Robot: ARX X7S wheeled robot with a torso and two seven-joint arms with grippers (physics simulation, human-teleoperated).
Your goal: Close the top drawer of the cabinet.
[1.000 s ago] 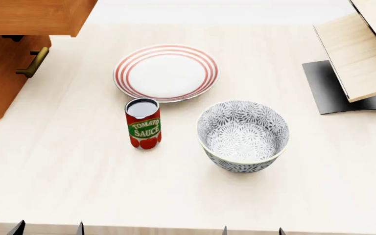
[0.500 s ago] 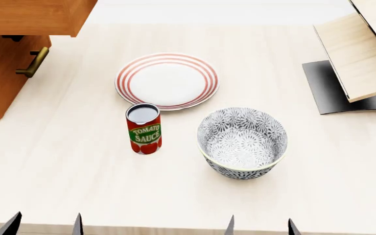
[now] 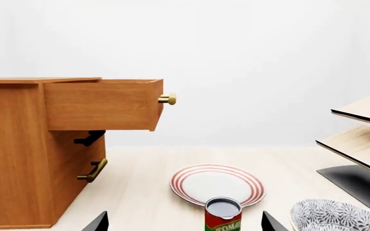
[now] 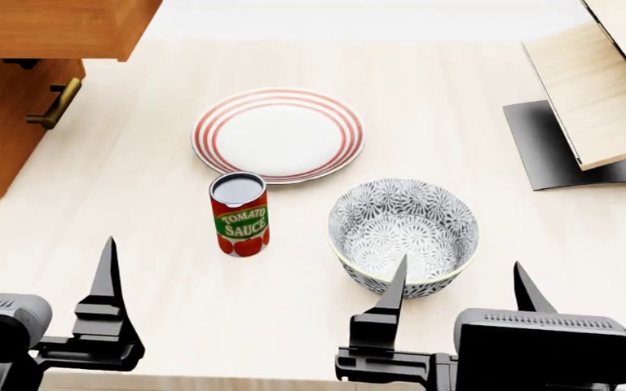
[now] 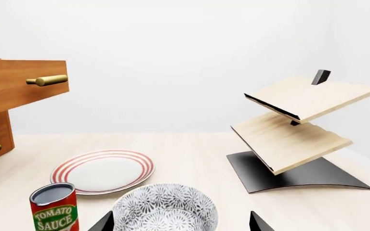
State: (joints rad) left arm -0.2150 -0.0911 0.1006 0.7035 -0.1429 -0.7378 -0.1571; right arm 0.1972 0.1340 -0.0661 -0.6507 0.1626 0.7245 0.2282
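Note:
The top drawer (image 3: 101, 105) of the orange-brown cabinet (image 3: 18, 159) stands pulled far out, with its brass handle (image 3: 167, 99) at its front end. It also shows in the head view (image 4: 58, 24) at the top left and in the right wrist view (image 5: 21, 89). A lower drawer handle (image 4: 55, 104) sits below it. My left gripper (image 4: 41, 265) is open and empty near the table's front edge, well short of the cabinet. My right gripper (image 4: 460, 283) is open and empty, just in front of the patterned bowl (image 4: 403, 232).
A tomato sauce can (image 4: 239, 213) stands mid-table, with a red-striped plate (image 4: 278, 134) behind it. A pale plywood shelf on a black base (image 4: 601, 98) stands at the right. The cabinet stands on the table's left side.
Both grippers have risen into the head view at the bottom, where only their fingertips showed before. The plate, can and bowl sit where they were half a second ago.

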